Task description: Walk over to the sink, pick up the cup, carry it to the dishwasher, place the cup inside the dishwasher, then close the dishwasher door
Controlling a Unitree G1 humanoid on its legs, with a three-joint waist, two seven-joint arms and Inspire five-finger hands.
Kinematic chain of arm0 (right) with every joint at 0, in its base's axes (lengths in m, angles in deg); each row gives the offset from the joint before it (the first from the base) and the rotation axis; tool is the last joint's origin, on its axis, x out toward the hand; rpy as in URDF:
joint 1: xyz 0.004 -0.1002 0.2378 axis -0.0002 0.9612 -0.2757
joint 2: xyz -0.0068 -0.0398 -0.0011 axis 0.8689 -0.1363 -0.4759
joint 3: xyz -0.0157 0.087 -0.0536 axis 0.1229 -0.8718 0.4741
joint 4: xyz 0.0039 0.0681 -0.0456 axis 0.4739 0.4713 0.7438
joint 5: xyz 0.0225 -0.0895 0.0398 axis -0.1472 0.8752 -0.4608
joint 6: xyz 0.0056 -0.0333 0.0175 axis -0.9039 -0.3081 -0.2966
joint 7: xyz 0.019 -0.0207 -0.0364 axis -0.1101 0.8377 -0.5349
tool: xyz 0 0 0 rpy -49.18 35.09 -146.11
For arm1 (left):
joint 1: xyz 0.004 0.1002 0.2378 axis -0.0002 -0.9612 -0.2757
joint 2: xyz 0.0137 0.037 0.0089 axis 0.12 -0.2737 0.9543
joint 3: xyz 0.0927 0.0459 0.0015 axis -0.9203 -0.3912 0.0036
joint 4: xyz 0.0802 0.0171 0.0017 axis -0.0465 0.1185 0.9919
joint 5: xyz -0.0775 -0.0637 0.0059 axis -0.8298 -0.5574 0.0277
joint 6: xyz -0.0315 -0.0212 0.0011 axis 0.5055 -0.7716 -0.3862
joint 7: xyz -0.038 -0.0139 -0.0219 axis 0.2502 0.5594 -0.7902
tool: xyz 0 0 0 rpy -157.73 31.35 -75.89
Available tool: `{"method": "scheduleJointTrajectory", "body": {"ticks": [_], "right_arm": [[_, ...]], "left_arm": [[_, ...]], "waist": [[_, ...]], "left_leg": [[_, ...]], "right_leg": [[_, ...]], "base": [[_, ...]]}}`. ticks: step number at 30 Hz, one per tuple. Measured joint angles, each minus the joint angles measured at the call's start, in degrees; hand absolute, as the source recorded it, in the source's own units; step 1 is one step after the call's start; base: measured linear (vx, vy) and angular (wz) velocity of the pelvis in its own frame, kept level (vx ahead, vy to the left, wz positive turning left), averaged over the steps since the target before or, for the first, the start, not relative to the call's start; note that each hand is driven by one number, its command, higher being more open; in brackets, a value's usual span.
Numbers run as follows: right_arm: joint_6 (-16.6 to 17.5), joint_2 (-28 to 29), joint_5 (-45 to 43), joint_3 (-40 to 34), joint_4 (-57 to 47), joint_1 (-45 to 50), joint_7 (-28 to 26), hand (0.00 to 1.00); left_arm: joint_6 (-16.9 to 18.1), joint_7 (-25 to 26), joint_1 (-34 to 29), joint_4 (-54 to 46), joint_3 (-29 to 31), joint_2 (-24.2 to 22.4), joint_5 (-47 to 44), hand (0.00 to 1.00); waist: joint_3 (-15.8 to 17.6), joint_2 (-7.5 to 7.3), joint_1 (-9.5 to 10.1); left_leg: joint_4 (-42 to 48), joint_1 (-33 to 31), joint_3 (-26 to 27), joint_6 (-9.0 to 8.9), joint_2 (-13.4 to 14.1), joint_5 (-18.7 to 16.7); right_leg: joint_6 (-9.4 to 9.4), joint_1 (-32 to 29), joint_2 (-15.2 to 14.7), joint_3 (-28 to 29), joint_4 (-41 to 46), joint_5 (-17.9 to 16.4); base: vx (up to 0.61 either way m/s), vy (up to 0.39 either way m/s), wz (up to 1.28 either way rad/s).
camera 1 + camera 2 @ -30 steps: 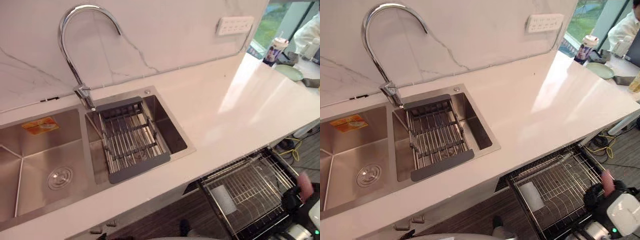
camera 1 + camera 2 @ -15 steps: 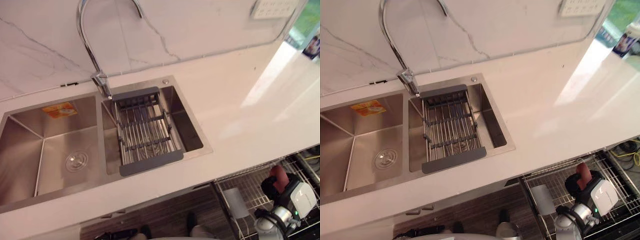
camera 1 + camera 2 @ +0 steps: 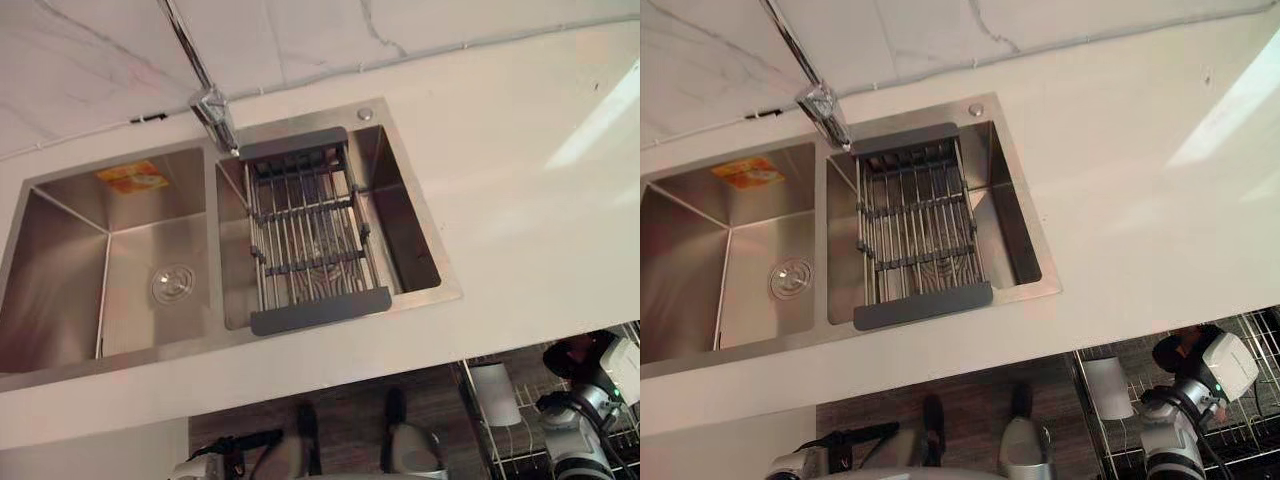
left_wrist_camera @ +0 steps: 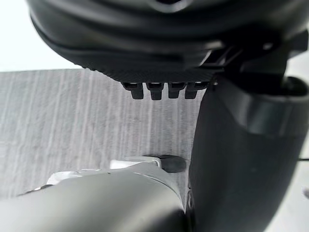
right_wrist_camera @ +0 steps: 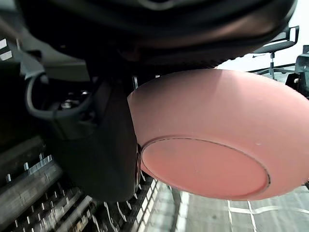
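Observation:
A pink cup (image 5: 207, 159) sits in my right hand (image 5: 106, 145), whose thumb and fingers curl round its side, bottom facing the wrist camera. From the head views my right hand (image 3: 1188, 352) hovers over the pulled-out dishwasher rack (image 3: 1262, 330) at the lower right, below the counter edge, and the hand hides most of the cup. Rack wires (image 5: 29, 193) show just past the hand. My left hand (image 4: 164, 89) hangs idle over the grey floor, fingers relaxed, holding nothing.
A white sheet (image 3: 495, 393) lies in the rack's left end. The double sink (image 3: 130, 270) holds a grey-framed wire drainer (image 3: 310, 240) in its right basin, with the tap (image 3: 215, 110) behind. The white counter (image 3: 520, 200) overhangs the rack.
The whole picture has shifted as the camera moved: sink now centred, window out of sight. My right hand with the pink cup stays over the rack, sitting lower and closer to the wires.

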Motion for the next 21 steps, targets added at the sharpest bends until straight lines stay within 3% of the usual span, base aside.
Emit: {"method": "scheduleJointTrajectory", "body": {"ticks": [4,6,7,9,12,16,21], "right_arm": [[-0.62,0.51,-6.83,-1.26,4.28,-0.04,-5.23,1.0],[1.28,4.09,-28.3,-8.18,6.68,-0.15,-10.47,1.0],[1.47,5.19,-32.95,-9.44,6.89,0.03,-11.83,1.0],[6.02,10.24,-42.76,-10.24,4.83,2.11,-15.82,1.0],[8.08,12.76,-42.6,-6.81,-5.2,6.75,-19.09,1.0],[7.99,16.28,-42.06,-2.85,-23.91,11.04,-22.01,1.0],[7.89,15.73,-35.9,-8.73,-34.03,11.3,-21.87,1.0]], "left_arm": [[0.0,0.01,0.2,0.05,0.11,-0.02,-0.32,1.0],[-0.14,0.2,0.17,0.74,1.44,-0.47,-1.06,1.0],[-0.18,0.25,0.16,0.96,2.48,-0.82,-1.05,1.0],[-0.01,0.34,0.05,2.21,5.59,-2.09,-0.92,1.0],[0.14,0.35,0.05,2.15,6.21,-3.25,1.39,1.0],[-0.07,0.32,0.09,1.83,6.71,-3.55,5.65,1.0],[-0.85,-0.45,-1.03,1.71,5.65,-3.35,10.19,1.0]], "waist": [[0.18,0.16,0.41],[0.2,0.14,0.43],[0.21,0.13,0.4],[0.26,0.05,0.16],[0.24,-0.02,-0.53],[-0.92,-0.84,-1.29],[-4.04,-2.4,-1.81]], "left_leg": [[-0.01,0.11,0.02,-0.04,0.12,-0.02],[-0.02,0.81,0.7,-0.3,0.2,-0.2],[-0.02,1.07,1.17,-0.43,0.24,-0.28],[-0.01,2.4,3.38,-0.9,0.3,-0.6],[0.08,3.82,4.79,-1.56,0.35,-1.09],[-0.05,4.92,7.43,-1.62,1.37,-1.33],[-0.13,7.02,9.92,-1.62,2.6,-2.01]], "right_leg": [[-0.04,-0.44,-0.14,-0.16,1.52,-1.15],[-0.06,-0.32,-0.28,0.03,2.53,-1.83],[-0.07,-0.31,-0.3,0.3,2.75,-1.94],[-0.07,-0.12,-0.27,2.1,3.09,-2.07],[-0.04,0.49,-0.18,3.63,3.08,-2.09],[-0.36,0.69,1.17,5.77,1.95,-1.28],[-0.87,2.63,2.82,7.64,-0.44,-0.11]], "base": [[0.02,-0.02,0.05],[0.01,-0.005,-0.04],[0.01,0.002,-0.23],[-0.01,0.012,-0.38],[-0.05,0.02,-0.31],[-0.05,-0.008,-0.28],[0.0,-0.032,-0.26]]}}
